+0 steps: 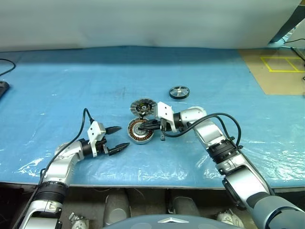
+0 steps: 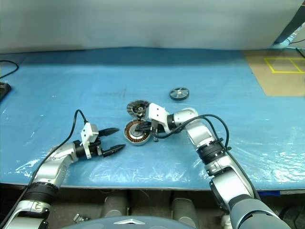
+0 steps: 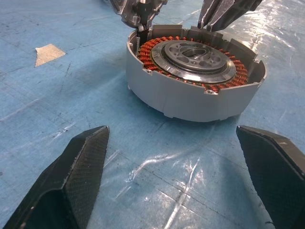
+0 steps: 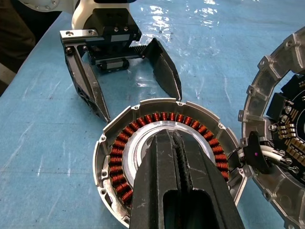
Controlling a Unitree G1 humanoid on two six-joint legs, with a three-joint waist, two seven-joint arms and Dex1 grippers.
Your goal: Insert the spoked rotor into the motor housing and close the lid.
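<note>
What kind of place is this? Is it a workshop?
Probably a robot test bench or lab: a table under a blue plastic sheet, an opened motor housing with copper windings, and yellow tape squares marked on a brown sheet on the table.

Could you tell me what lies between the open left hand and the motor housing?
Nothing: the left wrist view shows bare blue table cover between the left hand and the motor housing.

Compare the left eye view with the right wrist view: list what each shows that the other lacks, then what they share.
Left eye view alone: the spoked rotor lying apart on the blue table cover, beyond the motor housing.

Right wrist view alone: the copper windings seen singly, and the lid interior with its wires.

Shared: housing, open lid, open left end effector, and shut right end effector over the hub.
</note>
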